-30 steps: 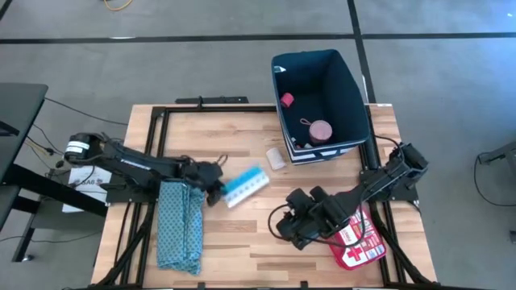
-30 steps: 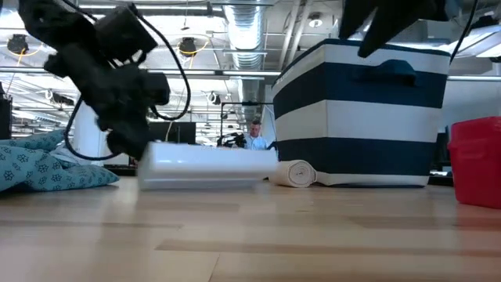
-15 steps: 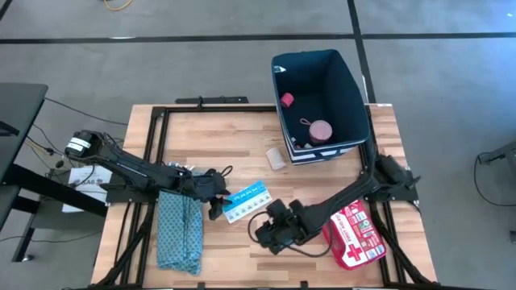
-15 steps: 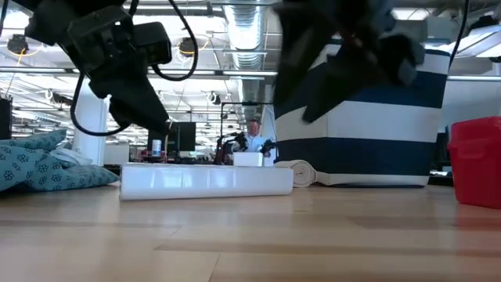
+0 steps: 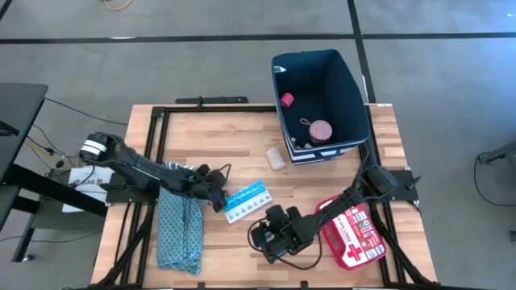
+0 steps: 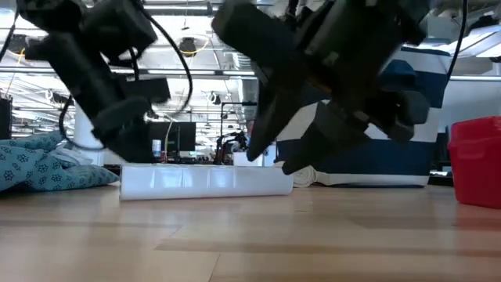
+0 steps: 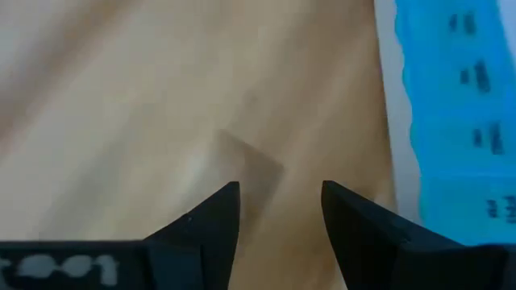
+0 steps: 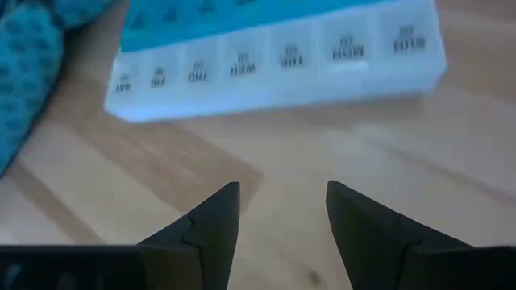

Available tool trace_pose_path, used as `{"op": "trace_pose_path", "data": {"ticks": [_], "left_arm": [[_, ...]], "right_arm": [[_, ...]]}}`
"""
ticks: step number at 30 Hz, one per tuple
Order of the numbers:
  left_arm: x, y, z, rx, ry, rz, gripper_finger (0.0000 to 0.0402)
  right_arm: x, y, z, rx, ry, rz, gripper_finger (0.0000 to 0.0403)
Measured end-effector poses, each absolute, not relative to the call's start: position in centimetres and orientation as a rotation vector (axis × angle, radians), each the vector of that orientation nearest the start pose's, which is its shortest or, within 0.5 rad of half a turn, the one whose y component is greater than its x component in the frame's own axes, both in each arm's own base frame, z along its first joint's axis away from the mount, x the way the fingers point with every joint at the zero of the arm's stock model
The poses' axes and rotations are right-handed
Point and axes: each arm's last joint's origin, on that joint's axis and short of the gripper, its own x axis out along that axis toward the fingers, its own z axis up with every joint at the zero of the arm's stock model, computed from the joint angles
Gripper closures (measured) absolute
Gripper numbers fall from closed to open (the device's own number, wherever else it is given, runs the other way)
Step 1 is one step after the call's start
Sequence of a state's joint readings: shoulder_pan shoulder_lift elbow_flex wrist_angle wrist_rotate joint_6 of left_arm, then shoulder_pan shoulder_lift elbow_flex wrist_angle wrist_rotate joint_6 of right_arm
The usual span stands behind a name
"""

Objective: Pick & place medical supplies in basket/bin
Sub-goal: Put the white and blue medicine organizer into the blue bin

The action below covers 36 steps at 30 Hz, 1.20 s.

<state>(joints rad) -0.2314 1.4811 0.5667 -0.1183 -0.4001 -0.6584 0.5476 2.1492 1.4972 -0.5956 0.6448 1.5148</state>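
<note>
High view: the pill organizer (image 5: 247, 200) lies flat on the table (image 5: 242, 145), between the two grippers and well apart from the bin (image 5: 318, 105). Left gripper (image 5: 219, 199) sits just beside its left end, next to the cloth (image 5: 179, 225). Right gripper (image 5: 262, 238) reaches low across the table, just short of the organizer's near side. First aid pouch (image 5: 355, 234) lies by the right arm; bandage roll (image 5: 276, 158) rests near the bin; tape roll (image 5: 320, 130) and a small pink cube (image 5: 286, 100) are already inside. Step in hand, as I judge it: picking up the organizer.

Low view: organizer flat on the wood, both arms slanting down close over it.

Left wrist view: fingers apart, empty, only bare wood between them; organizer off to one side.

Right wrist view: fingers apart, nothing held; organizer's long edge lies ahead. Next move needs advancing until the fingers straddle that edge, then closing.
</note>
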Motion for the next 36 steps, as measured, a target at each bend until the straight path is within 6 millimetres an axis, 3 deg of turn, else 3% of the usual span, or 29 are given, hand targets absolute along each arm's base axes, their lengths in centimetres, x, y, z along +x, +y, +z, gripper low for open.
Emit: {"op": "trace_pose_path", "data": {"ticks": [4, 7, 19, 25, 33, 36], "left_arm": [[24.6, -5.1, 11.4, -0.341, 0.915, 0.375, 0.0237], [25.1, -6.1, 11.5, -0.346, 0.916, 0.356, 0.0237], [26.3, -12.0, 15.0, -0.288, 0.887, 0.169, 0.0237], [26.4, -13.3, 16.8, -0.136, 0.868, 0.232, 0.0237], [25.9, -13.2, 16.9, -0.074, 0.9, 0.311, 0.0237], [26.0, -13.2, 16.3, -0.066, 0.911, 0.333, 0.0237]], "right_arm": [[37.4, 20.4, 13.8, 0.673, 0.676, -0.762, 0.0215], [37.5, 20.0, 13.8, 0.673, 0.683, -0.772, 0.0209], [38.2, 19.6, 13.8, 0.755, 0.747, -0.726, 0.0188], [37.7, 20.6, 13.8, 0.833, 0.759, -0.722, 0.0176], [36.6, 22.2, 14.3, 0.905, 0.428, -0.841, 0.0168], [36.2, 22.8, 14.1, 0.95, 0.403, -0.847, 0.0168]]}}
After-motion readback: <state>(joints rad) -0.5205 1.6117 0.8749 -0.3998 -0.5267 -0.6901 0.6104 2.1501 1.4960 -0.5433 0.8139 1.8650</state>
